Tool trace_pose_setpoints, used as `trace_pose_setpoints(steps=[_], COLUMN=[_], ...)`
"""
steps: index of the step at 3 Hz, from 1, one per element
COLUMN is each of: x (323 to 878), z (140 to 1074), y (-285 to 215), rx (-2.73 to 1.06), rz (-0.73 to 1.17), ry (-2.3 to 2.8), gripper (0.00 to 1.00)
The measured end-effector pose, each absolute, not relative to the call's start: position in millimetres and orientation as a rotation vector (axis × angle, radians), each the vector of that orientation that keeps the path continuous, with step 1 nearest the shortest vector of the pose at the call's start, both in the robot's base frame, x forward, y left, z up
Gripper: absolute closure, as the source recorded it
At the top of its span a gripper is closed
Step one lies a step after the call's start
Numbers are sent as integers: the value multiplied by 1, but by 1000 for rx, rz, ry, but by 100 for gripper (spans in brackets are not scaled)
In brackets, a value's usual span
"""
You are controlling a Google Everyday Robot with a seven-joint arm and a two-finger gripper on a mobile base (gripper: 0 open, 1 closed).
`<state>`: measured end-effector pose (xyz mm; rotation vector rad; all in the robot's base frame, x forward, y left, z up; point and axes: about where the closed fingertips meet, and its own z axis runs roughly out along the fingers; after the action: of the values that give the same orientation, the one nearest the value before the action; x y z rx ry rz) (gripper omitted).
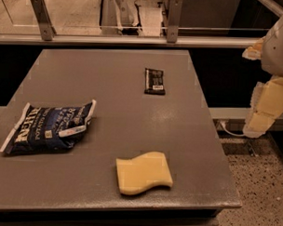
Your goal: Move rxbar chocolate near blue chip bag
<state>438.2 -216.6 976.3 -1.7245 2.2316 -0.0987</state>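
The rxbar chocolate (154, 81) is a small flat black bar with white print. It lies on the grey table (131, 128) at the back, right of centre. The blue chip bag (48, 126) is a large crinkled dark-blue bag with white lettering, lying at the table's left side. The two are well apart. My gripper (258, 124) hangs off the table's right edge, over the floor, far from the bar and holding nothing that I can see.
A wavy-edged yellow sponge (144, 172) lies near the table's front edge. A rail with metal brackets (42, 18) runs behind the table. A speckled floor (260, 193) and a white cable (229, 132) lie to the right.
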Motion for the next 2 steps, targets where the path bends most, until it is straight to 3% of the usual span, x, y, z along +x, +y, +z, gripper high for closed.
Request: trace_pose_setpoints(steps=[2], x=[459], z=[983], y=[-203], rx=[-1662], rz=[-101], ry=[2197], gripper=[0])
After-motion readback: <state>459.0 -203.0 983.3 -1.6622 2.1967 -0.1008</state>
